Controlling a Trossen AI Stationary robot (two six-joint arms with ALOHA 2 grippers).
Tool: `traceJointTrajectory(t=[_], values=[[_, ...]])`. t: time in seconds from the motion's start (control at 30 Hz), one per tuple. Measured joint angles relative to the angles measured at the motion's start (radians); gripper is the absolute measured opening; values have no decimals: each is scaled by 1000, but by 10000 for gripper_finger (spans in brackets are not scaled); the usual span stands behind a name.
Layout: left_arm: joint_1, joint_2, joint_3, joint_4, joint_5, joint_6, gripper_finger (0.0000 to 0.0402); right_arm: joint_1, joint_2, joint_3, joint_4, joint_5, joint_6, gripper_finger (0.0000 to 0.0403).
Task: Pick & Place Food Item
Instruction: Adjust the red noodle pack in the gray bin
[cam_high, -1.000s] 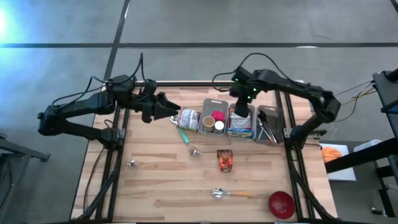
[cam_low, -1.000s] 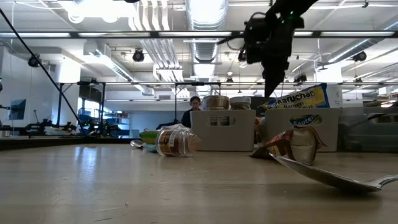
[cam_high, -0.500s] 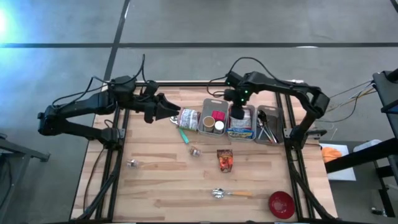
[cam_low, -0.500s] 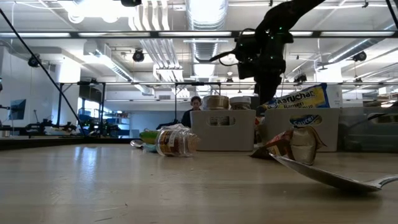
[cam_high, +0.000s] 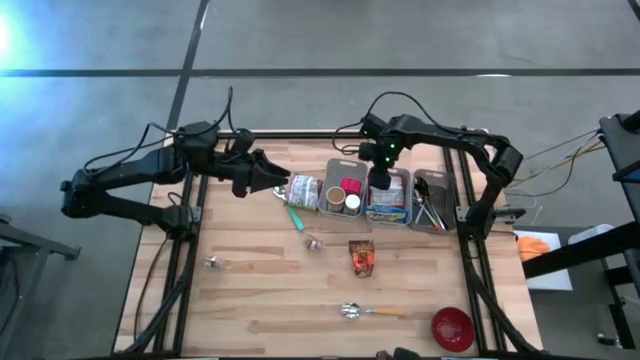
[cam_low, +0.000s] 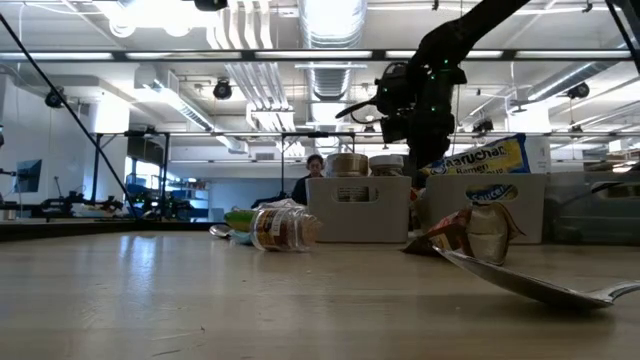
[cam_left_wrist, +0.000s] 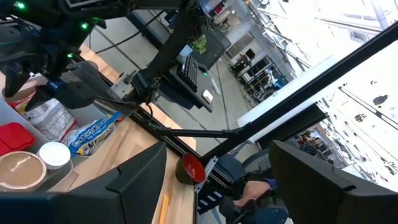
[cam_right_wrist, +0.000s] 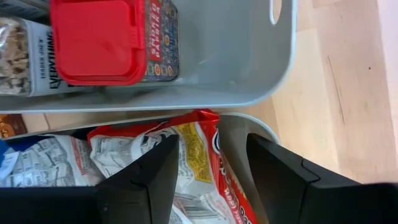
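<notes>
Right end effector (cam_high: 382, 181) directly above the middle bin (cam_high: 388, 226), pointed steeply down. In the right wrist view, fingers (cam_right_wrist: 144, 180) partly open, set to either side of the red-edged top of a bag (cam_right_wrist: 194, 152) standing in that bin. Not closed on it; nothing gripped. More crinkled white packs in the same bin, beside the bag. In the low view, right end effector (cam_low: 418, 158) just above the bin's rim, next to a yellow and blue pack sticking up out of it.

Left of the middle bin and touching it, a second bin (cam_high: 342, 166) with a red-lidded box (cam_high: 350, 186) and two round cans (cam_high: 342, 201). Right of the middle bin, a third bin (cam_high: 432, 178) with metal utensils.

Further left of the middle bin, past the second bin, a crinkled printed bag on the worktop (cam_high: 260, 300). Left end effector (cam_high: 279, 183) high above the worktop, held about level, jaws wide apart in the left wrist view, nothing between them. Contact with the printed bag: none.

In front of the middle bin, on bare worktop, an orange snack packet (cam_high: 362, 257). Farther out the same way, a spoon (cam_high: 368, 311) and a red bowl (cam_high: 452, 328). Front-left of the middle bin, a green stick-like thing (cam_high: 297, 217).

In the low view, a person far off in the room behind the bins.
</notes>
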Motion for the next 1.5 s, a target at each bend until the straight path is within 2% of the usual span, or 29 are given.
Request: traceJointTrajectory(t=[0.1, 0.17, 0.47, 0.9, 1.1, 1.27, 1.4, 1.5], values=[[0, 0, 0, 0, 0, 0, 286, -7, 9, -1, 0, -2, 0, 180], [0, 0, 0, 0, 0, 0, 286, -8, 9, -1, 0, -3, -2, 162], [0, 0, 0, 0, -8, 0, 286, -22, 11, -1, 0, -13, -20, 19], [0, 0, 0, 0, -11, 0, 286, -25, 4, 1, -24, 10, 71, 7], [0, 0, 0, 0, -11, 0, 286, -4, -62, 1, -26, 139, 131, 7], [0, 0, 0, 0, -16, 0, 286, 10, -113, -1, -26, 167, 206, 7], [0, 0, 0, 0, -18, 0, 286, 46, -131, -5, -26, 266, 247, 7], [0, 0, 0, -2, -18, 0, 286, 75, -143, -5, -35, 284, 289, 7]])
